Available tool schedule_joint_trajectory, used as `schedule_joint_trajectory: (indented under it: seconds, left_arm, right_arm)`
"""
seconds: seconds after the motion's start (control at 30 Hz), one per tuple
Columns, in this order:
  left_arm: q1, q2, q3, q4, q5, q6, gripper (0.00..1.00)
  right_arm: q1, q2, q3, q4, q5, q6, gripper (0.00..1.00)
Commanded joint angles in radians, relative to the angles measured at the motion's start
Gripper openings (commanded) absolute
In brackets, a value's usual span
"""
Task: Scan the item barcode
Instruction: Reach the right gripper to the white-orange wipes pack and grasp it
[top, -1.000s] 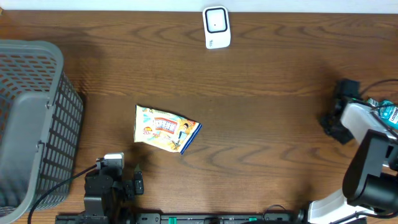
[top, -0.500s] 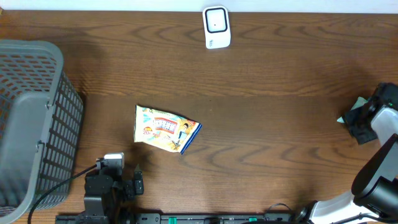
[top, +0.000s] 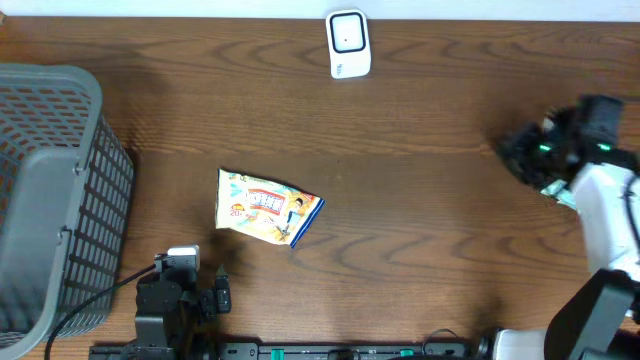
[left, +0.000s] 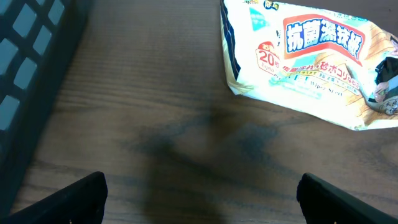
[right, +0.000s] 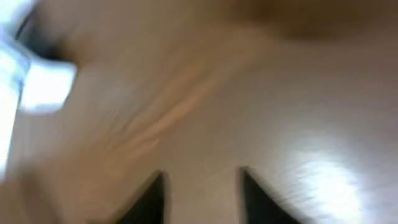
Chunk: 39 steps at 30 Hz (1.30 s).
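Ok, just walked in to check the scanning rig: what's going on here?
Nothing is held right now. The printed packet lies flat on the table, untouched, with the left gripper wide open just short of it. The right gripper hangs at the far right, jaws apart and seemingly empty, though its wrist view is blurred. The white scanner stands at the back edge with nothing before it, so no scan yet.

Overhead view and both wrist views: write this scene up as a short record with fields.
packet: flat on the table, left of centre, printed face up
scanner: white, at the table's far edge
basket: grey, at the left edge
left gripper: open, empty, short of the packet
right gripper: jaws apart over bare wood; its wrist view is blurred
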Motion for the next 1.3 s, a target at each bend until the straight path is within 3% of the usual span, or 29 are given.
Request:
schedule_joint_trajectory:
  seconds: [0.0,0.07,0.1,0.3,0.47,0.6,0.93,1.27]
  left_arm:
    - [0.004,-0.005,-0.004,-0.04,0.01,-0.005,0.98]
    - [0.004,-0.005,-0.004,-0.04,0.01,-0.005,0.98]
    - [0.004,-0.005,-0.004,-0.04,0.01,-0.005,0.98]
    - [0.004,-0.005,-0.004,-0.04,0.01,-0.005,0.98]
    - [0.004,-0.005,-0.004,-0.04,0.01,-0.005,0.98]
    - [0.004,-0.005,-0.004,-0.04,0.01,-0.005,0.98]
    - [0.004,-0.005,-0.004,-0.04,0.01,-0.005,0.98]
    - [0.004,-0.005,-0.004,-0.04,0.01,-0.005,0.97]
  right_arm:
    - [0.169,0.001,0.015,0.047,-0.095,-0.294,0.79]
    - [0.282,0.016,0.015,0.093,-0.093,-0.404,0.96]
    - [0.33,0.025,0.015,0.117,-0.093,-0.431,0.99]
    - [0.555,0.107,0.015,0.294,-0.092,-0.45,0.99]
    - [0.738,0.202,0.016,0.425,-0.085,-0.563,0.99]
    - [0.859,0.268,0.017,0.501,0.083,-0.584,0.99]
    - [0.969,0.414,0.098,0.528,0.095,-0.607,0.99]
    - [1.023,0.418,0.185,0.477,0.06,-0.664,0.99]
